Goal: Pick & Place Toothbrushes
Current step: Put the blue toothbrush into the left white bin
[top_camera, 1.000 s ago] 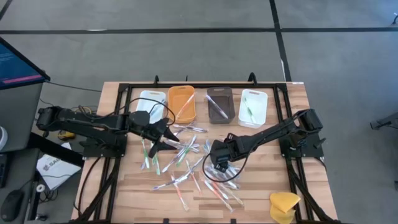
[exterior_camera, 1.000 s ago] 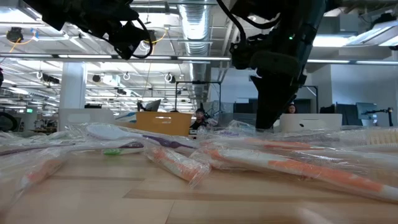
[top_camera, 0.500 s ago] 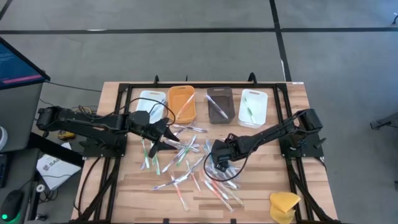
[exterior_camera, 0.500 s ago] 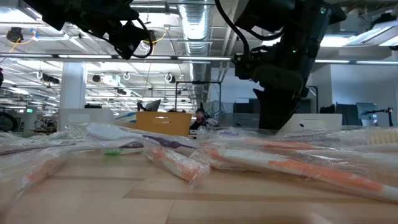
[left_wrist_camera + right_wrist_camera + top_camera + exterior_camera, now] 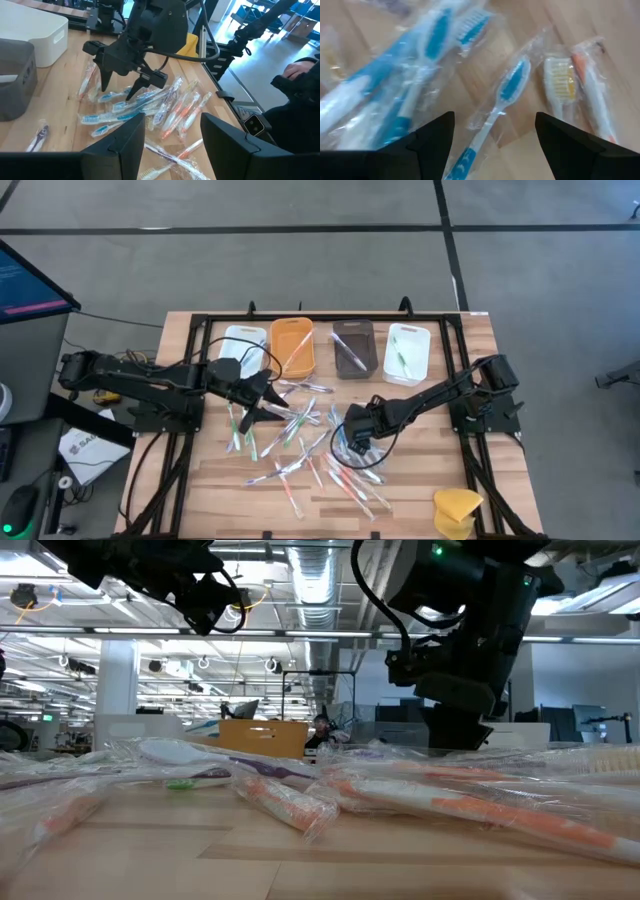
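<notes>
blue toothbrush [image 5: 492, 112] between open right gripper [image 5: 492, 137] fingers, untouched

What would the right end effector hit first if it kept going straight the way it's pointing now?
Most likely the wrapped blue toothbrush lying between the open fingers of the right end effector, which points down into the toothbrush pile. How far above it the fingers are is unclear.

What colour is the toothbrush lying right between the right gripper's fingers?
Blue with white, in a clear wrapper; the toothbrush shows best in the right wrist view.
</notes>
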Robot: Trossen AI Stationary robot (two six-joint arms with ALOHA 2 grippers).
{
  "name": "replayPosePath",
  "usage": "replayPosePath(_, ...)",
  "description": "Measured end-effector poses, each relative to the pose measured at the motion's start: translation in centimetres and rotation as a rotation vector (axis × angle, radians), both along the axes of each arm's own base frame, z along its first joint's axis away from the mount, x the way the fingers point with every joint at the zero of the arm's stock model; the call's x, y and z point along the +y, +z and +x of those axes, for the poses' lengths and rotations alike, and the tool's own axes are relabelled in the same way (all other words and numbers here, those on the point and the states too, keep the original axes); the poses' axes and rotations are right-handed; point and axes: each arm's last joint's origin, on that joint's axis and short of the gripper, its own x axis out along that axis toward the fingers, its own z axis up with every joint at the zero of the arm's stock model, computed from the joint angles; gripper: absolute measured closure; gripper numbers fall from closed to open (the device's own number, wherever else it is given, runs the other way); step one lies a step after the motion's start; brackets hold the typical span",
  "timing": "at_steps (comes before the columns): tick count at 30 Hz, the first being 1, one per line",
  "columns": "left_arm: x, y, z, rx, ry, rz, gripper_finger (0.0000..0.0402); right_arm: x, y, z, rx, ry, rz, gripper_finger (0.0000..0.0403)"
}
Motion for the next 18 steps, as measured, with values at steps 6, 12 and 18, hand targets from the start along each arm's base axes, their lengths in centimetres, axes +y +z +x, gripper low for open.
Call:
replayPosePath(6, 0.0, 0.0, 0.0, 0.0, 0.0, 0.0, 0.0216, -0.22, -0.34, -0.15, -0.016, -0.028, 0.014, 0.0161)
replayPosePath(12, 0.0, 0.0, 0.0, 0.0, 0.0, 0.0, 0.0216, -0.33, -0.35, 0.02, -0.023, -0.026, 0.049, 0.0247)
replayPosePath(18, 0.0, 0.0, 0.0, 0.0, 0.0, 0.0, 0.0216, -0.71, -0.36, 0.12, -0.017, -0.013, 0.052, 0.0365)
